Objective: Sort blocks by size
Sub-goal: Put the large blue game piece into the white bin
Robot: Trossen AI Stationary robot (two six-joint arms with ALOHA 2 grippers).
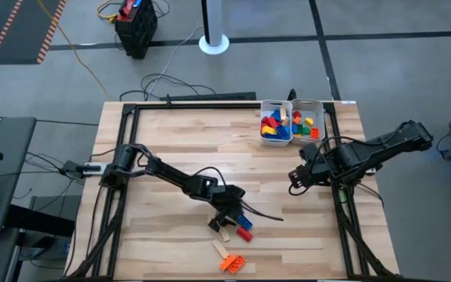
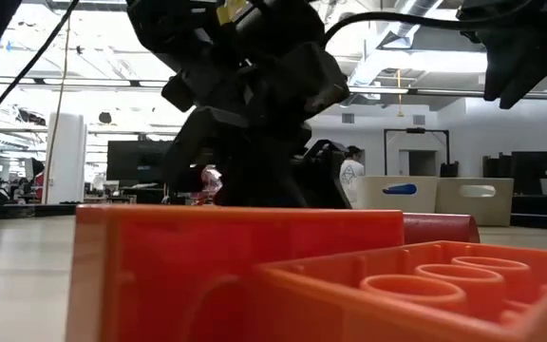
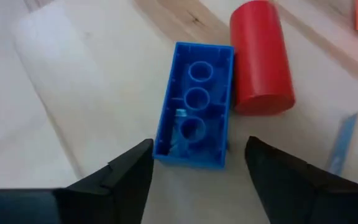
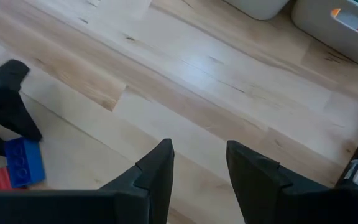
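Lying upside down on the wooden table (image 1: 171,141), near its front edge, a blue block (image 3: 196,106) shows its hollow underside, with a red cylinder block (image 3: 261,57) just beside it. An orange block (image 1: 233,263) and pale wooden bars (image 1: 222,249) sit nearby. The left gripper (image 3: 197,168) hovers over the blue block, fingers spread and empty. The right gripper (image 4: 199,168) hangs open over bare wood near two white trays (image 1: 292,121) holding sorted blocks.

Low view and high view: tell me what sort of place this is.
Probably a robotics lab or workshop hall: a concrete floor with loose cables around the wooden table, and beyond it an open room with monitors and storage bins.
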